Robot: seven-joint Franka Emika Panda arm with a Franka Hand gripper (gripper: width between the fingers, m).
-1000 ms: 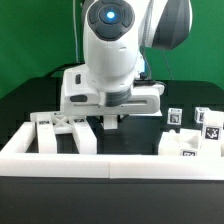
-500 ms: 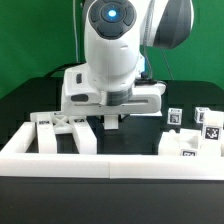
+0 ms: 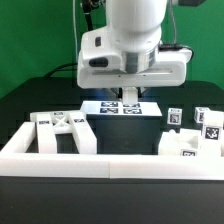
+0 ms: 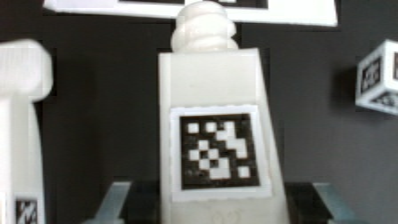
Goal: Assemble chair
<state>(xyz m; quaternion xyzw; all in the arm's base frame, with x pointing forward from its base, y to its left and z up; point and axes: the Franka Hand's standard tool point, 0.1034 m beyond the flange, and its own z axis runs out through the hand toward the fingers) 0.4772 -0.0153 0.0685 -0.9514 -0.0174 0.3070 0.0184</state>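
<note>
On matte black tabletop [image 3: 30, 100]: blocky white open-frame chair piece [image 3: 60, 132] at exterior view's left, small tagged blocks [image 3: 208, 122] at its right. Aloft above these, clamped between tool [image 4: 217, 202] fingers: smooth square white chair leg [image 4: 214, 90], tag on one face, ribbed rounded peg at tip.

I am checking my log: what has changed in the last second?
The gripper rose and shifted toward the exterior view's right, lifting a tagged square post clamped in its jaws; the marker board now shows. The frame piece and the small tagged parts stayed put.
</note>
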